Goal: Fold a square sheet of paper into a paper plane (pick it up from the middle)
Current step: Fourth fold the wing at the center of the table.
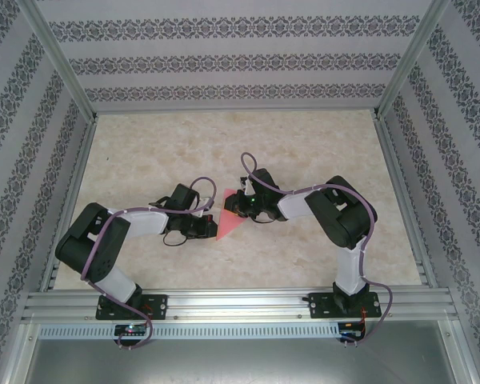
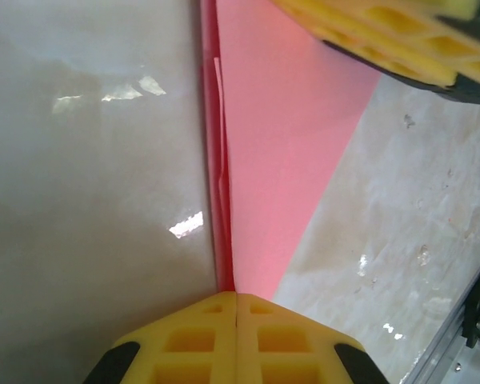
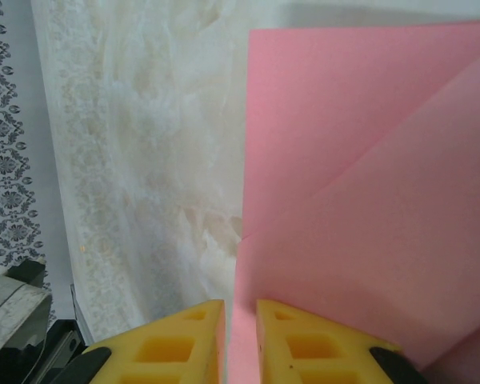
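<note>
Two arms meet mid-tabletop (image 1: 320,152) at the pink sheet of paper (image 1: 229,222), creased into a pointed, roughly triangular shape w/ a diagonal fold visible in the right wrist view. Left hand (image 2: 236,300) pinches the sheet's narrow end, its yellow pads pressed together and the paper's layered edge running straight out from them. Right hand (image 3: 240,308), opposite, is at another edge, fingers nearly together w/ pink paper in the slim gap.
</note>
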`<action>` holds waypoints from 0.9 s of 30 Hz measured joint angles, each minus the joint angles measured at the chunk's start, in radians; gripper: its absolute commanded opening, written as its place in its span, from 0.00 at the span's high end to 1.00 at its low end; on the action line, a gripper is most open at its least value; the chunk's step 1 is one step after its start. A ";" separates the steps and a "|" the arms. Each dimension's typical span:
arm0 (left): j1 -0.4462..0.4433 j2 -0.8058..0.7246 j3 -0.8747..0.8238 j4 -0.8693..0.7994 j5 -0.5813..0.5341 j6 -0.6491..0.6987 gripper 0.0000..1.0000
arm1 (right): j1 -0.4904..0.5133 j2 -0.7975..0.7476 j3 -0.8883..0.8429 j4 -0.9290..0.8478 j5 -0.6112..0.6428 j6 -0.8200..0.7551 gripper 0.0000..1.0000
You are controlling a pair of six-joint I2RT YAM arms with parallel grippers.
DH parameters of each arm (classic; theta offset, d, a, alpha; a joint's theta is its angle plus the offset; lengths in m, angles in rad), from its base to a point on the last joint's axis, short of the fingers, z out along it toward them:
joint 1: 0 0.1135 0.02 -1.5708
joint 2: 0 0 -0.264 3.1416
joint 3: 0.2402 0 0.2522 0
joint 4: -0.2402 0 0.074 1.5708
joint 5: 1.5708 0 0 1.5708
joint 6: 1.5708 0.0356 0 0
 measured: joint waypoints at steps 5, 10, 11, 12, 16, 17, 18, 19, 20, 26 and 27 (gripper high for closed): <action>0.000 0.003 0.000 0.000 -0.001 0.017 1.00 | 0.002 0.000 0.000 -0.002 0.003 -0.003 0.81; 0.005 0.010 0.004 -0.003 0.007 0.018 1.00 | 0.003 -0.002 0.000 -0.007 0.007 -0.017 0.81; 0.005 0.010 0.005 -0.004 0.007 0.018 1.00 | 0.006 -0.002 0.000 -0.008 0.010 -0.019 0.81; 0.005 0.010 0.005 -0.004 0.008 0.018 0.99 | 0.007 -0.004 0.000 -0.010 0.016 -0.021 0.81; 0.005 0.010 0.005 -0.006 0.007 0.018 0.98 | 0.008 -0.006 0.001 -0.018 0.024 -0.026 0.82; 0.005 0.009 0.005 -0.007 0.007 0.017 0.96 | 0.008 -0.006 0.001 -0.018 0.025 -0.026 0.82; 0.005 0.008 0.005 -0.008 0.007 0.017 0.95 | 0.008 -0.006 0.001 -0.019 0.026 -0.027 0.82; 0.005 0.005 0.005 -0.011 0.006 0.017 0.95 | 0.009 -0.006 0.001 -0.019 0.028 -0.027 0.82; 0.005 0.000 0.005 -0.018 0.005 0.017 0.95 | 0.009 -0.007 0.001 -0.019 0.028 -0.027 0.82; 0.004 -0.102 -0.016 -0.138 0.001 0.013 0.87 | 0.013 -0.009 0.003 -0.026 0.037 -0.030 0.82; 0.004 -0.117 -0.016 -0.156 0.002 0.013 0.87 | 0.013 -0.010 0.003 -0.027 0.040 -0.031 0.82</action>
